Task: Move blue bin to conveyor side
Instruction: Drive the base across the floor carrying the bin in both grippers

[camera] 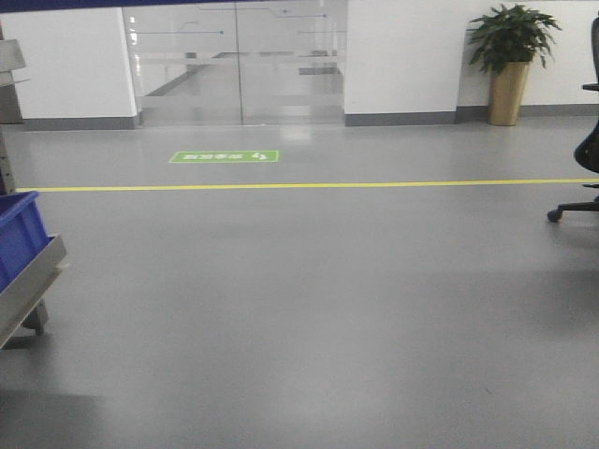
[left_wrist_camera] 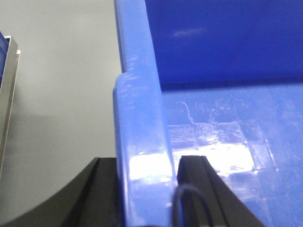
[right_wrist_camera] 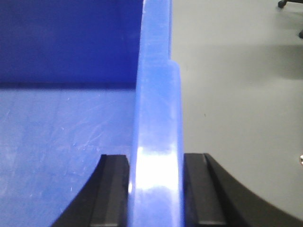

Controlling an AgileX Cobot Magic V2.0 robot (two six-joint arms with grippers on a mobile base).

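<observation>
1. Steel edging shows at the far left: a stand (camera: 37,271) carrying a blue crate (camera: 17,234), apart from me across grey floor (camera: 309,309).
2. My left gripper (left_wrist_camera: 149,189) straddles one side rim of the blue bin (left_wrist_camera: 227,66). One black finger (left_wrist_camera: 102,194) sits outside and one inside, both pressed to the plastic, so the jaws are narrow and clamped on it.
3. The bin spans between my two wrists, and what I see of its scuffed bottom is bare.
4. My right gripper (right_wrist_camera: 157,189) pinches the opposite rim the same way, with floor beyond it.
5. I judge this the carrying step: the bin is gripped but not yet set down. No dark belt shows in any view, so the next move calls for finding the conveyor side while both grips stay level.
</observation>
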